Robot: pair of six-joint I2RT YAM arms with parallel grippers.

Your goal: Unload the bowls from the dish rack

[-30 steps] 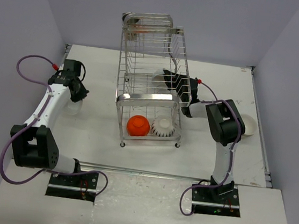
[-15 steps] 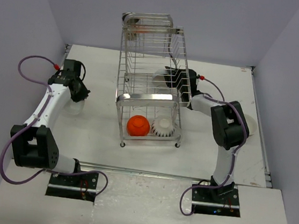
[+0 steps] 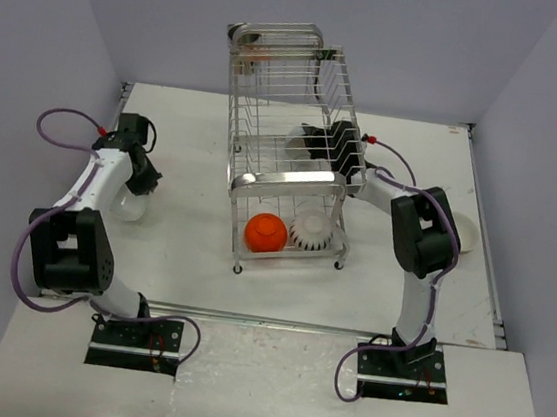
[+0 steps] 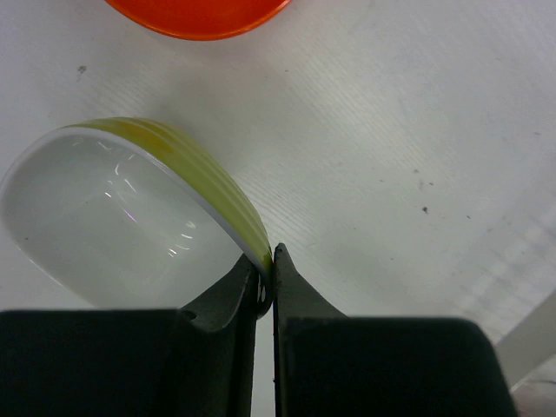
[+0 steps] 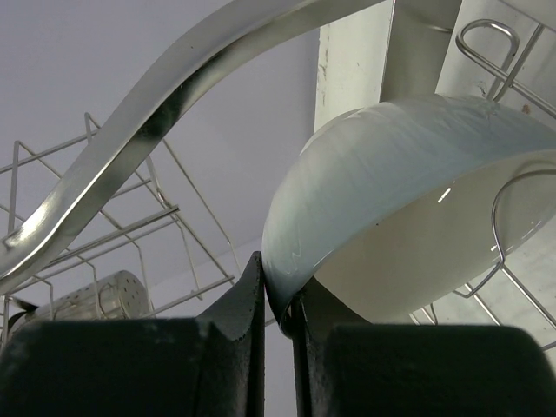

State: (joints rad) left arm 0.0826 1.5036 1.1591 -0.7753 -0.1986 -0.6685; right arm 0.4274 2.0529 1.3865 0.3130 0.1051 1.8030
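Our left fingers (image 4: 257, 280) pinch tight on the rim of a yellow-sided bowl (image 4: 113, 217) over bare tabletop (image 4: 391, 130), with an orange bowl (image 4: 200, 13) near and open room to the right. Our right fingers (image 5: 254, 287) clamp a white bowl (image 5: 391, 174) by its rim inside the dish rack (image 5: 174, 95), its wires crowding close.
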